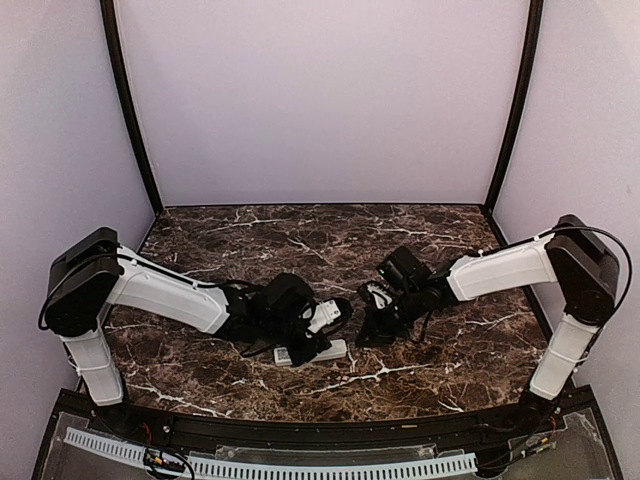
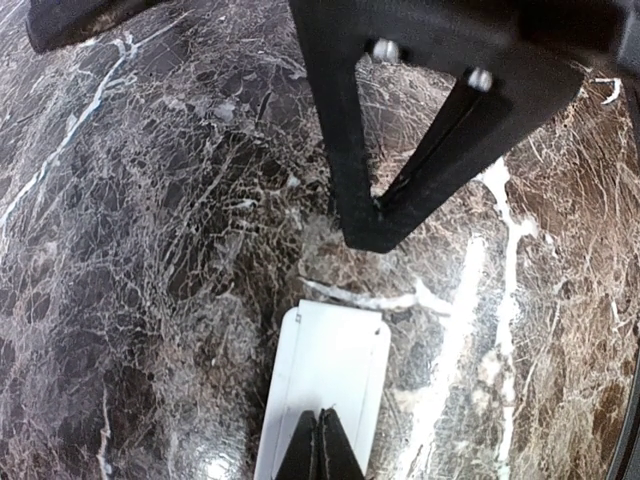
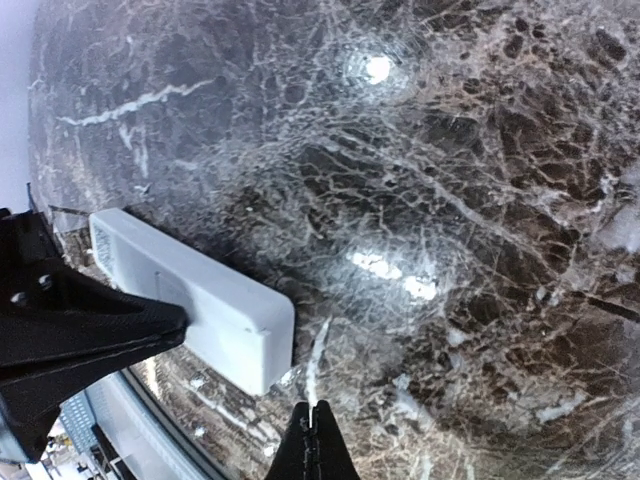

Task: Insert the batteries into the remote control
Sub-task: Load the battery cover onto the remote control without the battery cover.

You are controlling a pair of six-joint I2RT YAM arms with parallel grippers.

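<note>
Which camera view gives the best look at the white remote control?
The right wrist view. There the remote control is close, with its upper face, one long side and one end visible; the left gripper covers part of it. The left wrist view shows only one end. The top view shows it small, partly under that gripper.

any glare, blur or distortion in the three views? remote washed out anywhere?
Top external: soft even light, no hot spots; remote control small in frame. Left wrist: remote washed pale, little surface detail; marble table sharp. Right wrist: two bright glare spots on the table, its edge bent by the wide lens, remote in focus.
</note>
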